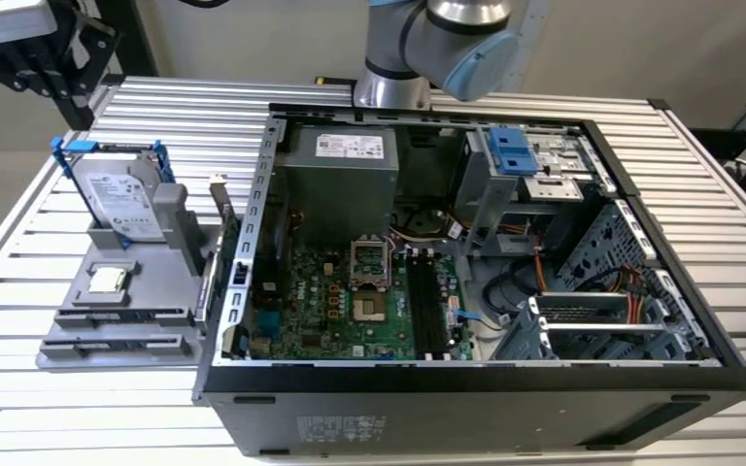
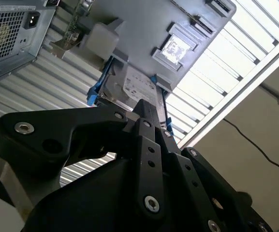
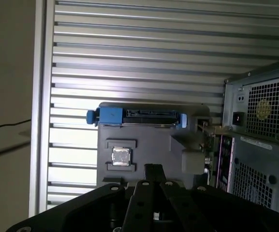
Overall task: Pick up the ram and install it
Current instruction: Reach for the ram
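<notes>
I have the gripper (image 3: 153,169) hanging above the grey fixture (image 1: 114,335), its jaws drawn narrow with nothing between them. In the exterior view the ram (image 1: 219,254) stands on its long edge in a long holder at the fixture's 6 o'clock end. It is a thin stick seen almost edge-on, running across the fixture. The hard drive (image 1: 124,199) sits at the fixture's 12 o'clock end and the processor chip (image 1: 110,280) near its middle, both apart from the ram. The black memory slots (image 1: 425,311) lie inside the case, at about 3 o'clock from the ram.

I judge the ram light and stiff along its length but brittle. It will not take twisting, and its chips and contact edge should not be squeezed. I would grip it across the two flat faces near the middle of the upper edge, so that it hangs level. The smooth faces may slip, and the neighbouring holder leaves little room for a finger on that side.
</notes>
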You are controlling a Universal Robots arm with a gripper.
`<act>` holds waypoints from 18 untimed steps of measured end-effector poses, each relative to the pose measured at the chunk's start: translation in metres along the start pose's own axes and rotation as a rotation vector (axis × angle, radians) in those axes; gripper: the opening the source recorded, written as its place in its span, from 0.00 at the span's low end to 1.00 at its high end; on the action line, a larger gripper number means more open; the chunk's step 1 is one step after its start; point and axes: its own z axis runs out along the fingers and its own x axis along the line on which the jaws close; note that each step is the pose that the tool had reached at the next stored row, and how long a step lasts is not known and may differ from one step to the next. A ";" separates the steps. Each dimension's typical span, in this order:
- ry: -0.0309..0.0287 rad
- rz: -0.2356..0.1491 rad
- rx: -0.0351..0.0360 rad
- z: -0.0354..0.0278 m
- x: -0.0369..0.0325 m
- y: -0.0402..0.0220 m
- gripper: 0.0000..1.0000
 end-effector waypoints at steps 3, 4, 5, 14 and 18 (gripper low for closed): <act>-0.0001 0.000 -0.0001 0.0001 0.0044 0.0002 0.00; -0.0001 0.000 -0.0001 0.0001 0.0062 0.0003 0.00; 0.0000 0.000 0.0000 0.0001 0.0081 0.0004 0.00; -0.0001 0.000 -0.0001 0.0002 0.0207 0.0009 0.00; -0.0001 0.000 -0.0001 0.0001 0.0207 0.0009 0.00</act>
